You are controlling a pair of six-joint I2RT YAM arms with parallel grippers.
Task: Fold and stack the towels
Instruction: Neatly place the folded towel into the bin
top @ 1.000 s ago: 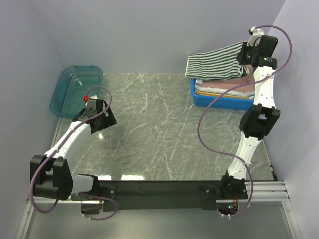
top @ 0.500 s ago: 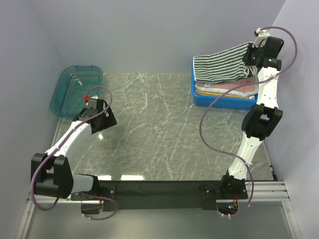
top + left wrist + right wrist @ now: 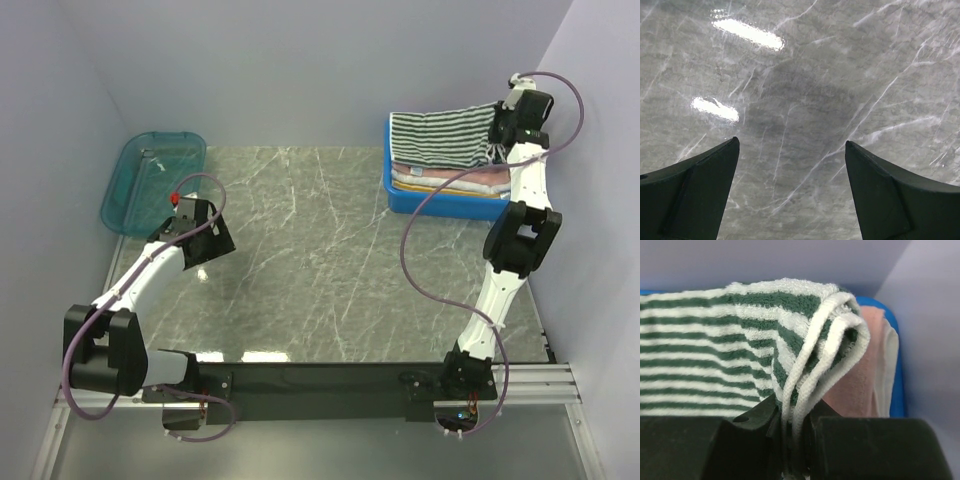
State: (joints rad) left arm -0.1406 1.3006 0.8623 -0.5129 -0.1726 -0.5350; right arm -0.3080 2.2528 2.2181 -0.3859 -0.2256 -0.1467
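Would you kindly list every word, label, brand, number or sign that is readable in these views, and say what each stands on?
None: no text can be read in any view.
The striped towel, the blue bin, the teal tray and the marble table show no lettering, label or number.

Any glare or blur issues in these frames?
Left wrist: two bright glare patches on the grey marble tabletop, soft shadow ahead of the open left claw. Right wrist: right claw nearly black, detail lost; the green-and-white striped terry towel it pinches is sharp. Top external: faint glare by the table's near edge, light otherwise even.
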